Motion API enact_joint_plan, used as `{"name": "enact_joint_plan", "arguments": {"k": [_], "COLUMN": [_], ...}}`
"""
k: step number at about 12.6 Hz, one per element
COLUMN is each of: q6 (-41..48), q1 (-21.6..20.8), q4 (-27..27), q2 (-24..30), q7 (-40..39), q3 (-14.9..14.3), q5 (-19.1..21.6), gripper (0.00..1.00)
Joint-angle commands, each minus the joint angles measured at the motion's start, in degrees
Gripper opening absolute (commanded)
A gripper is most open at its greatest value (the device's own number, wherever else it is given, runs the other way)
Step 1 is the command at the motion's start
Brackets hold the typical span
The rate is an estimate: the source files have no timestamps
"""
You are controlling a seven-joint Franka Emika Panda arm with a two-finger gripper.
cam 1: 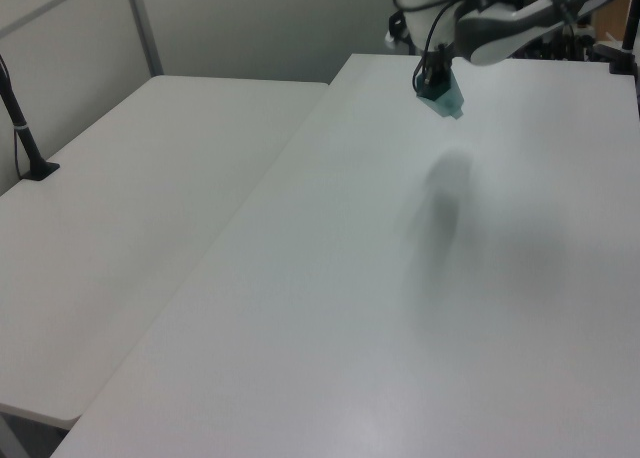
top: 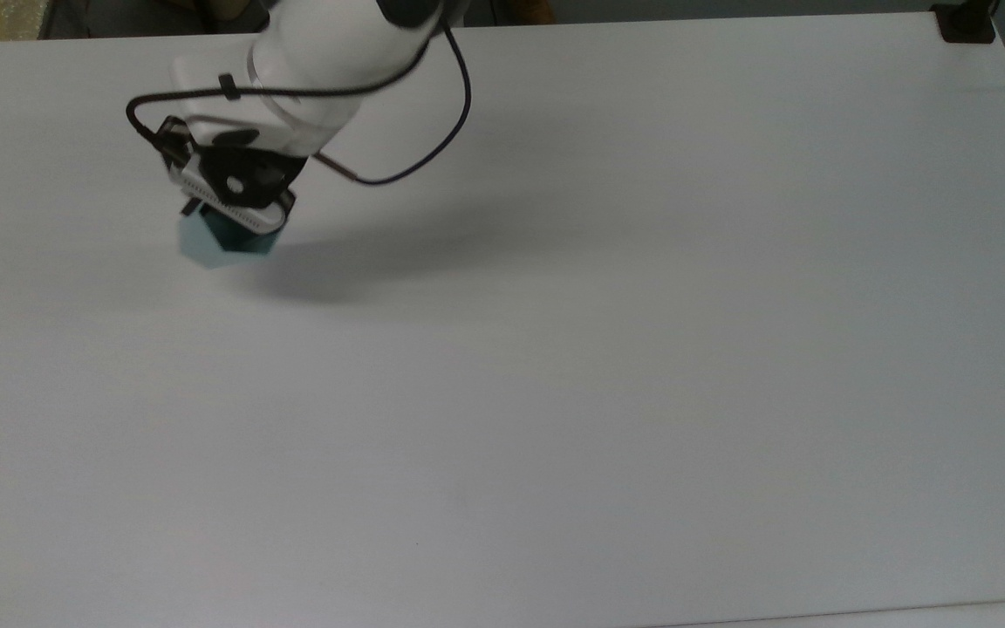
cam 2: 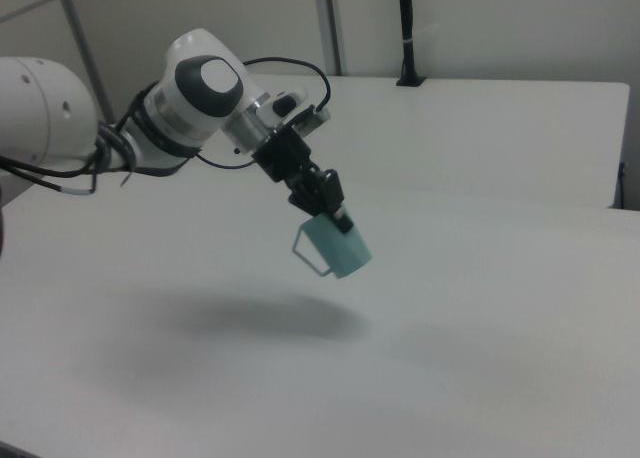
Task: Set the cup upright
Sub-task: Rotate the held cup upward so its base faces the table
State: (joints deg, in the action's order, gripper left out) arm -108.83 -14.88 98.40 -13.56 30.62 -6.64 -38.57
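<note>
The white counter (cam 2: pixel 480 308) carries a dark shadow directly below the load in the right view. Above it, clear of the surface, the small pale teal-blue faceted plastic cup (cam 2: pixel 336 246) (top: pixel 206 246) (cam 1: pixel 446 100) is held tilted, narrow base lowest, thin side handle toward the right view's left. The black two-finger gripper (cam 2: pixel 332 210) is clamped on the cup's rim, fingers (cam 2: pixel 326 190) angled downward. Behind it, the white arm (cam 2: pixel 190 103) extends toward the right view's left.

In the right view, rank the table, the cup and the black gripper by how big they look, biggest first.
1. The table, by far the largest.
2. The cup and the gripper look about alike, and the gripper's fingers partly overlap the cup, so I won't rank those two.
</note>
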Motion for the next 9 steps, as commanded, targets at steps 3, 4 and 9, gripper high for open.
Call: {"name": "enact_joint_plan", "arguments": {"k": [3,4,9], "q6": [-6.38,-7.35,-27.82], "q1": [1.17,1.17,1.61], "q4": [16.80,17.69,27.89], "q2": [15.83,15.93,14.97], "q7": [-12.33,-12.07,-9.96], "q3": [0.31,0.31,0.14], "q5": [26.06,27.13,36.79], "gripper": [0.00,0.00,0.00]}}
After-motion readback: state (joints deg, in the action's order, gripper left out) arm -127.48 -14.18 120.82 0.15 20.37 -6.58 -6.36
